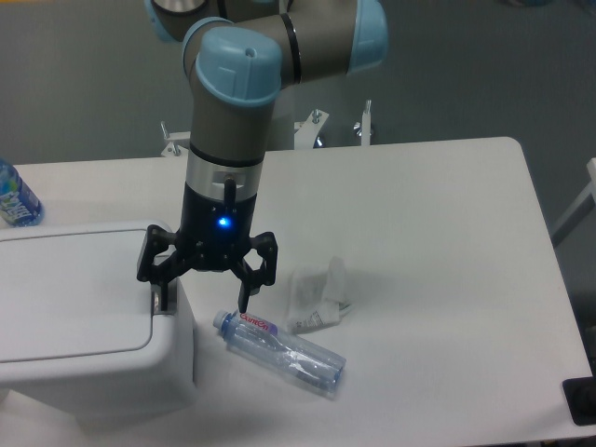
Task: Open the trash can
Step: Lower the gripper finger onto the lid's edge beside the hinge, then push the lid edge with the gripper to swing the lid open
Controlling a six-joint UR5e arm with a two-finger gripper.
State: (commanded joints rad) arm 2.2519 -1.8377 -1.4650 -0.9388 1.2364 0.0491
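Behind gripper [203,300]: trash can [74,317] button (probably hidden)

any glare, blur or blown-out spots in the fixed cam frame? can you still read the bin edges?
Fixed camera: soft, slightly noisy overall. White trash can nearly blends into the white table; the lid seam stays readable. A blue LED blooms above the pincer. The clear bottle shows faint highlights and soft shadows.

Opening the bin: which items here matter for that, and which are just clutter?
Job:
- trash can, lid down
- its grey push-button strip, one gripper finger over it
- gripper, fingers spread

Clutter:
- clear bottle lying on the table
- crumpled wrapper
- blue-label bottle, far left edge
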